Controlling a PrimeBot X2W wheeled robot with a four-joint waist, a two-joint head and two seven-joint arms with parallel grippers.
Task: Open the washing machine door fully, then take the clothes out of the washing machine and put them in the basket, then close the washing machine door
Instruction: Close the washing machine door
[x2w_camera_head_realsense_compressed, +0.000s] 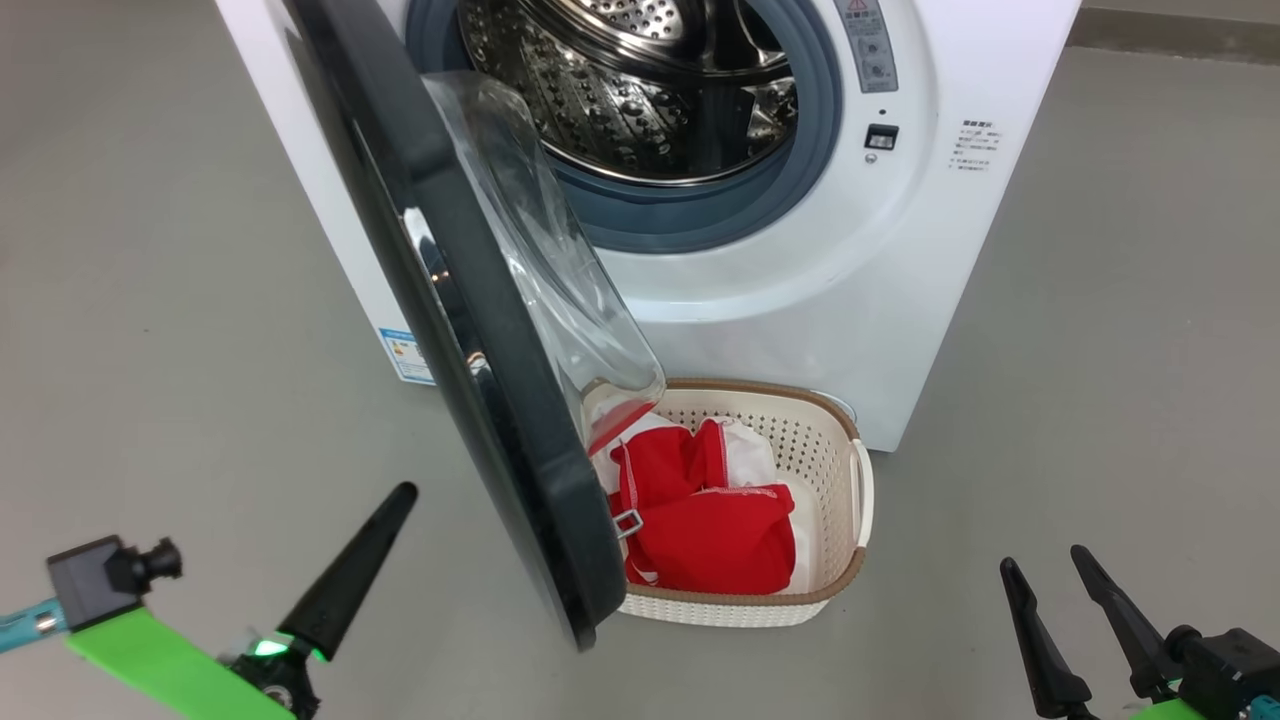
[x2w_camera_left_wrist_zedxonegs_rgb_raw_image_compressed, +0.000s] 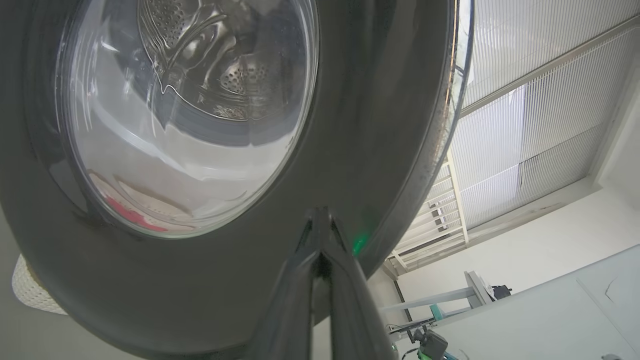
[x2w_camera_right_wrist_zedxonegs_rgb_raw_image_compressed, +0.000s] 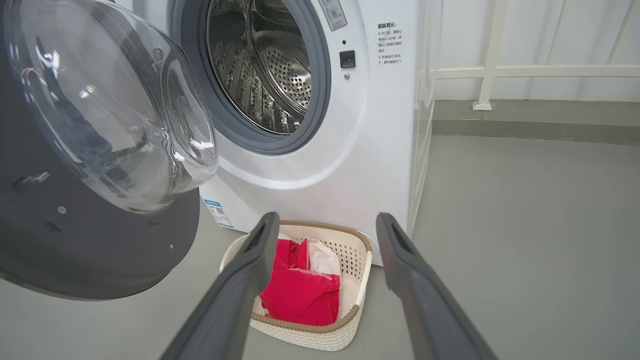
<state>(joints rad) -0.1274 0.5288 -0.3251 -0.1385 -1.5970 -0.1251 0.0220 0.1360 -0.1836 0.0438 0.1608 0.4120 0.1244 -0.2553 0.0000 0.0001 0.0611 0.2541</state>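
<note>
The right tool is rising from the bottom edge, its two dark fingers standing wide apart and gripping nothing. Between them, at the lower centre, the basket is sitting on the grey floor and holding the red and white clothes. Just behind it, the washing machine is showing its steel drum. The washing machine door is standing open at the left of the frame.
</note>
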